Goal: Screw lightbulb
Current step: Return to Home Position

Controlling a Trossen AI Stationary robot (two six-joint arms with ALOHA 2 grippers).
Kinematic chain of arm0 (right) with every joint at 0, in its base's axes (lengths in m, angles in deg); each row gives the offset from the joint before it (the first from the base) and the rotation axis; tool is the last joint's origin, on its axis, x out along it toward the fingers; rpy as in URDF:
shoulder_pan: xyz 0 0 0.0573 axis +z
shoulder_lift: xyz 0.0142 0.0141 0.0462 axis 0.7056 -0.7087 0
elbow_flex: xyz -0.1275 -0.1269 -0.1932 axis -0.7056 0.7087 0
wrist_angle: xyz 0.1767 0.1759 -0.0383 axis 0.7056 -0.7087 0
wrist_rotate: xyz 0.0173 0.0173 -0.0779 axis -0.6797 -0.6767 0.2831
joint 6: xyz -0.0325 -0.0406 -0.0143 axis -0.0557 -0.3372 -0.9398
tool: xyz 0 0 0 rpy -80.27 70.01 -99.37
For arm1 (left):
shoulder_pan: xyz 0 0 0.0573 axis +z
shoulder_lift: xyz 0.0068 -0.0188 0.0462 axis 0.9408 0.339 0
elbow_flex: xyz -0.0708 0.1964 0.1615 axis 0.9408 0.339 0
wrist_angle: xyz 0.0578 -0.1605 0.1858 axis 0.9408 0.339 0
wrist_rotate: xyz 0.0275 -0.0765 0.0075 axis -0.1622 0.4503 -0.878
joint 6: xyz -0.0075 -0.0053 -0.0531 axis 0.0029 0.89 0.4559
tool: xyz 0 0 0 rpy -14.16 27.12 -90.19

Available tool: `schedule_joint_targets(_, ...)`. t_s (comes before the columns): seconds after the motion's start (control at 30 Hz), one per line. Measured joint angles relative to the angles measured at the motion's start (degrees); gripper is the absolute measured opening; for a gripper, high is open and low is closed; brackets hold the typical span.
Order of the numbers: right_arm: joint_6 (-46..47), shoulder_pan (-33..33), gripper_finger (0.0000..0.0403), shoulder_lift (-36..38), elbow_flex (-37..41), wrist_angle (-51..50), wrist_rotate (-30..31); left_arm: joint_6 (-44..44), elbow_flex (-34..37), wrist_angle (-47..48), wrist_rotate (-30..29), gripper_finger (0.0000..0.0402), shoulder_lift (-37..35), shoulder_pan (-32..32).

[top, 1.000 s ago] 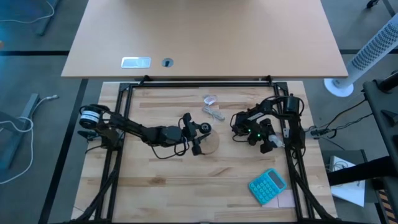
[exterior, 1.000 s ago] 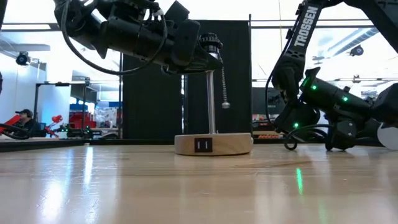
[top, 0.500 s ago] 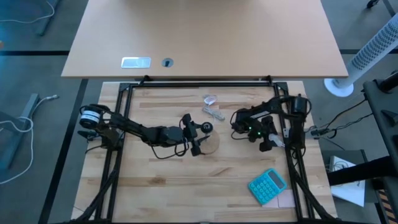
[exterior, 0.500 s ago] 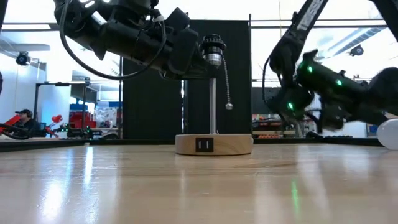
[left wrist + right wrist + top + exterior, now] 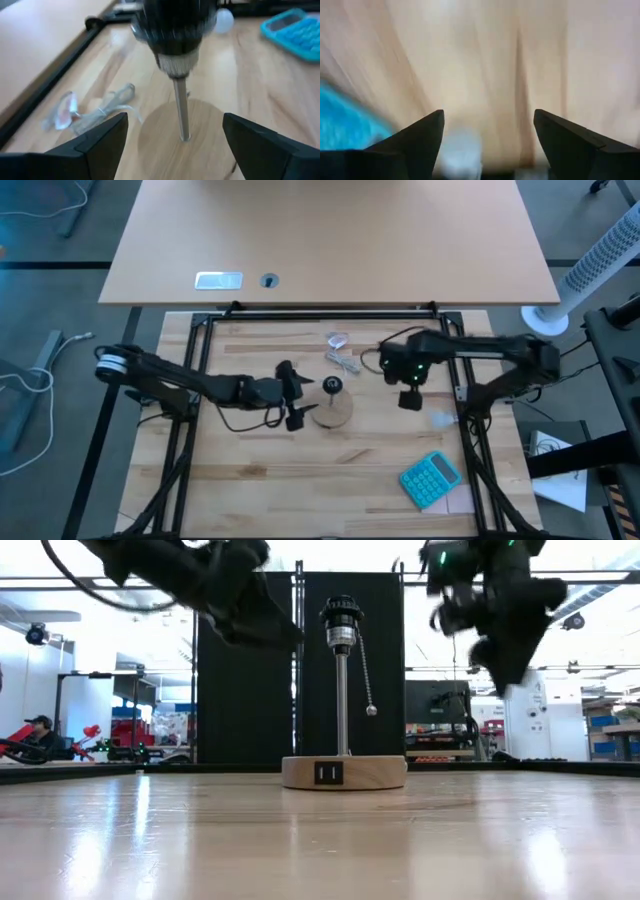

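A lamp stands mid-table on its tan wooden disc [image 5: 343, 772], with a metal stem and an empty black socket [image 5: 341, 615] on top; a pull chain [image 5: 366, 680] hangs from it. My left gripper [image 5: 297, 395] is open at socket height, just left of the socket [image 5: 175, 25], touching nothing. The small white lightbulb [image 5: 440, 418] lies on the table right of the lamp and also shows in the left wrist view [image 5: 223, 19]. My right gripper [image 5: 410, 390] is open and empty, high above the table [image 5: 503, 660], with the bulb [image 5: 462, 150] blurred below it.
A blue calculator [image 5: 431, 479] lies near the table's front right. A crumpled clear wrapper with cord [image 5: 342, 355] lies behind the lamp. Black frame rails [image 5: 320, 312] run along the table's far and side edges.
My left gripper has drawn back from the socket toward the table's left edge, leaving the socket bare. My right gripper has risen from low over the table at the right to well above it and moved toward the lamp. The bulb stays on the table.
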Motion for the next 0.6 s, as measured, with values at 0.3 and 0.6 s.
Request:
schedule_joint_targets(0.3,-1.48,-1.61,0.0264,16.47,9.03,27.7,-3.96,2.6,-0.02,4.61,-0.57,0.0316,-13.16,-0.21)
schedule_joint_targets(0.6,-0.03,-1.94,0.018,29.74,25.67,55.53,-4.11,3.06,-0.15,10.0,-0.52,0.0316,-21.7,-0.21)
